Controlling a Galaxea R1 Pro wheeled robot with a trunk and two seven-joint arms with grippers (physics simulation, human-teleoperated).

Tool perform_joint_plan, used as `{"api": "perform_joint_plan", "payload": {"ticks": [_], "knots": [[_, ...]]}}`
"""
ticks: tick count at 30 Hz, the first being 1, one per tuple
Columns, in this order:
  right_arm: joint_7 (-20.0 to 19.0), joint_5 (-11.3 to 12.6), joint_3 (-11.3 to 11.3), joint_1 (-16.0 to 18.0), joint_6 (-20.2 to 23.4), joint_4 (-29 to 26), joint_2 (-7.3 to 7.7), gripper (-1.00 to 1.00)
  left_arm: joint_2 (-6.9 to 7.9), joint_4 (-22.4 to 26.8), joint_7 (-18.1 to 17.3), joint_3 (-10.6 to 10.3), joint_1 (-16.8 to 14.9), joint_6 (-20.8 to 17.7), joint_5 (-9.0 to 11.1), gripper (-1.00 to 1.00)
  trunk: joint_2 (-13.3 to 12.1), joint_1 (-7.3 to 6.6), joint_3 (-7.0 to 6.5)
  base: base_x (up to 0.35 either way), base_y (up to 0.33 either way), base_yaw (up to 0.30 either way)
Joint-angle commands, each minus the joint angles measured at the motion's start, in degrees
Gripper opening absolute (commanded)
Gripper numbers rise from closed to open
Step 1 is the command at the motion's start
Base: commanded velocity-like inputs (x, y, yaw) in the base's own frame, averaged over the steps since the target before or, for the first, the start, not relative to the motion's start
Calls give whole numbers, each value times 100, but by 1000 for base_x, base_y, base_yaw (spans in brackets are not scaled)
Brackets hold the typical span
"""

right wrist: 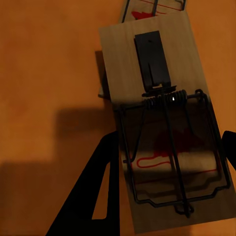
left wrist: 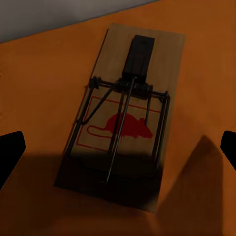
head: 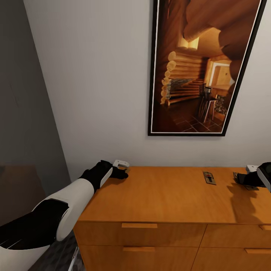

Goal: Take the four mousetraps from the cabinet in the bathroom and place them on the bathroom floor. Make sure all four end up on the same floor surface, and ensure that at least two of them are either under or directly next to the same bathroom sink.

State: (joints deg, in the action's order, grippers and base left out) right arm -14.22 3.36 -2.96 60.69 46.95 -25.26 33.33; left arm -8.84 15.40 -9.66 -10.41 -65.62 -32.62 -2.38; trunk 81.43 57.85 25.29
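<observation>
Four mousetraps show on top of the orange-brown cabinet. One mousetrap lies flat near the back left corner. My left gripper hovers over it, open, with its black fingertips wide on either side and not touching it. A second mousetrap lies free toward the right. My right gripper is shut on a third mousetrap, one finger pressed to each long edge. A fourth trap's end shows just beyond the held one.
A white wall rises right behind the cabinet, with a large black-framed picture hanging on it. Drawer fronts with bar handles face me. To the cabinet's left there is a dark grey wall and a strip of floor.
</observation>
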Motion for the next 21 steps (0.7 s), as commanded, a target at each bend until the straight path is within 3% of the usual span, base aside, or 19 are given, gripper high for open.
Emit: {"api": "perform_joint_plan", "payload": {"ticks": [1,13,21], "knots": [[-2,42,-29,4,25,-6,7,-100,3,8,-26,-14,-3,-25,-26,100,4,0,7,0,0,0],[-2,39,-30,4,5,-6,7,-100,29,-3,-27,-14,-3,-6,-9,100,4,0,7,0,0,0],[-2,27,-30,4,-38,-6,7,-100,72,-45,-28,-7,-3,97,263,100,4,0,7,0,0,0]]}}
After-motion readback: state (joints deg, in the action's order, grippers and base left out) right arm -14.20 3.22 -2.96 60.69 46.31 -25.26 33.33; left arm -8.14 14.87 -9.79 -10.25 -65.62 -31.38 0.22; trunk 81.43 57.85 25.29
